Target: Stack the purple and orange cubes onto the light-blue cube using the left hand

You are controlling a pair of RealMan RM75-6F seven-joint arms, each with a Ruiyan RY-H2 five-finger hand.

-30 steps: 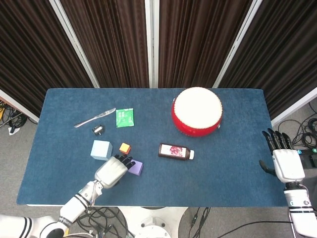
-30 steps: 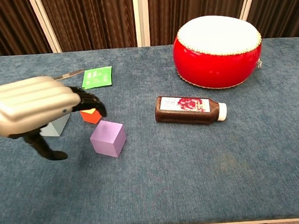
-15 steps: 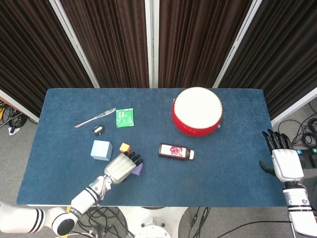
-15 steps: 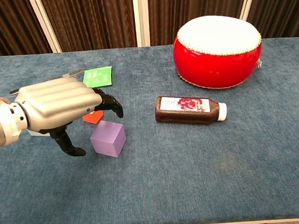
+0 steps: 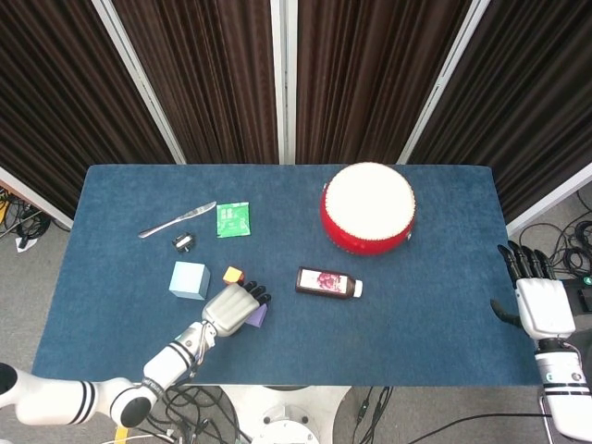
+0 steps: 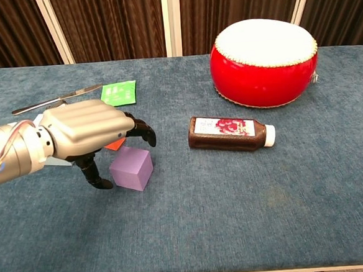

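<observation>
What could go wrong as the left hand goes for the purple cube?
The left hand hovers over the purple cube without gripping it yet; closing off-centre might push it away. The orange cube sits just behind, so the fingers may knock it. The light-blue cube is close enough to get bumped.

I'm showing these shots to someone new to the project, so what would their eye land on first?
Probably the red drum with its pale top, the biggest and brightest thing, at the far right of the blue table. Next, the left hand near the front left, fingers arched over the purple cube. A dark bottle lies on its side between them.
</observation>
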